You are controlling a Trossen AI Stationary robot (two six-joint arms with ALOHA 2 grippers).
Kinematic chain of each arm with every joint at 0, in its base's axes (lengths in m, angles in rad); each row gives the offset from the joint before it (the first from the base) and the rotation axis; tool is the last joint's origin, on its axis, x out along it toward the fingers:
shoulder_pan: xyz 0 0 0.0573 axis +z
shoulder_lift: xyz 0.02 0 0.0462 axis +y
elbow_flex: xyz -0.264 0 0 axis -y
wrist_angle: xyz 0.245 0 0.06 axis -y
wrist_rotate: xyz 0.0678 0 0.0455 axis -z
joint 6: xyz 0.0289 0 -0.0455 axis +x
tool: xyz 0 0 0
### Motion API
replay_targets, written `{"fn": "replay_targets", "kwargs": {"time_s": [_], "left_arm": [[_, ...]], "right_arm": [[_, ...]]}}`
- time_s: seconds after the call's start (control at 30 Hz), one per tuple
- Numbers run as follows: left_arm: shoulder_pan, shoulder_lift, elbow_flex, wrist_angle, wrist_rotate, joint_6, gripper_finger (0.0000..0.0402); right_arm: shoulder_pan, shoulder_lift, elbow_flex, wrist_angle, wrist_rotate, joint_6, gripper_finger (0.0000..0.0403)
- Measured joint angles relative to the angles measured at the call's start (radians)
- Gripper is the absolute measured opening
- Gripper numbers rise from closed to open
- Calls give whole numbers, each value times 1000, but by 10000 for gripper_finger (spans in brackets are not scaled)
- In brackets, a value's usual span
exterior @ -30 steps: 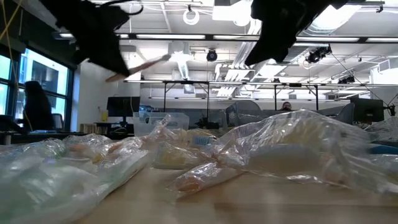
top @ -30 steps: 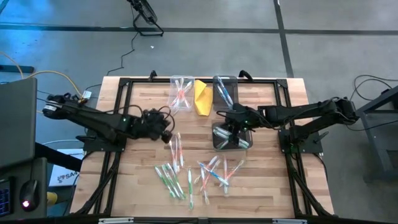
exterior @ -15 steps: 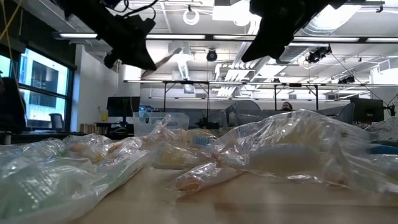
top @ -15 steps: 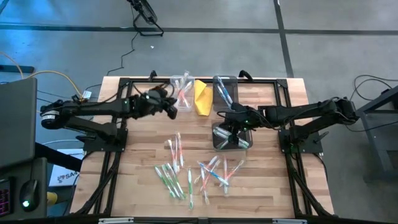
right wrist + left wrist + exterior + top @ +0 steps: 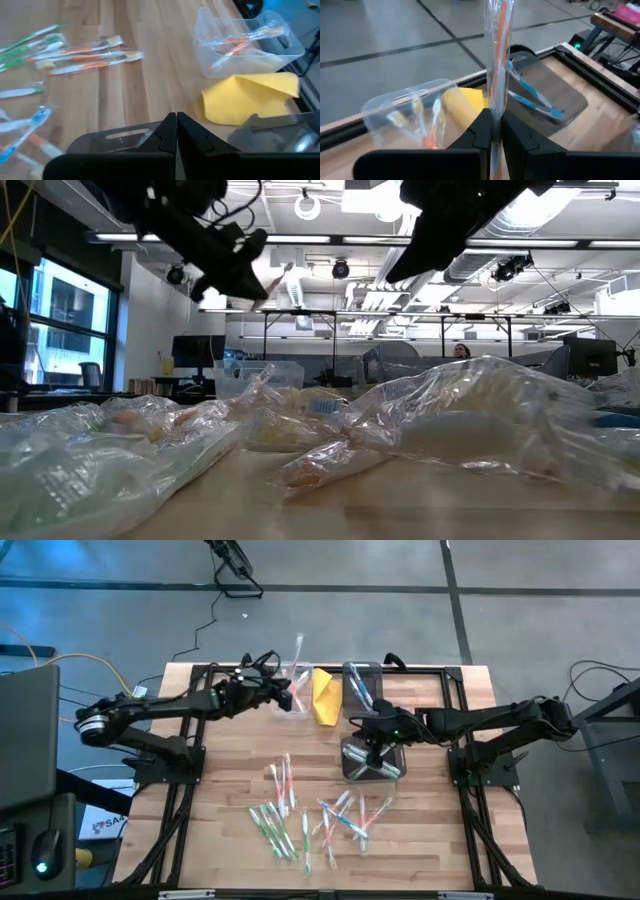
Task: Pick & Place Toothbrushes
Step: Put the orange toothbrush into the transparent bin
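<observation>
My left gripper [image 5: 285, 697] hangs over the clear bin [image 5: 303, 712] at the table's far side, shut on a wrapped orange-and-white toothbrush [image 5: 499, 45]. That bin [image 5: 405, 107] holds a few orange toothbrushes. Several wrapped toothbrushes [image 5: 300, 815], green, orange and blue, lie flat on the near half of the table [image 5: 75, 57]. My right gripper [image 5: 372, 748] hovers shut, with nothing between its fingers [image 5: 176, 120], above a grey bin [image 5: 348, 765] in the middle of the table. My left gripper pinches the wrapped toothbrush's handle [image 5: 494, 107] between its two fingers. The brush lies across the fingers, with its long part sticking out from the fingertips toward the table's far edge [image 5: 298, 650]. It is lifted clear above the clear bin.
A yellow folded cloth [image 5: 325, 695] lies between the clear bin and a second bin with blue toothbrushes [image 5: 362, 680] at the far edge. A black frame runs around the tabletop. In the low view, crinkled clear wrappers fill the foreground.
My left gripper has swung from the table's left middle toward the far edge, carrying the toothbrush lifted clear, and now stands over the clear bin. The brush has turned with it and points toward the far edge.
</observation>
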Motion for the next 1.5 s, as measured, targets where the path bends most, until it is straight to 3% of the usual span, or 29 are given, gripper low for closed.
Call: {"fn": "replay_targets", "kwargs": {"time_s": [0.5,1.2,1.33,1.5], "left_arm": [[33,284,0,133,8,-55,20],[33,386,0,135,-32,-83,20],[33,386,0,133,-33,-113,43],[33,386,0,127,-35,-135,108]], "right_arm": [[-15,0,0,-9,30,1,5],[-36,0,0,-9,28,1,5],[-36,0,0,-9,27,1,5],[-35,0,0,-9,27,1,5]]}}
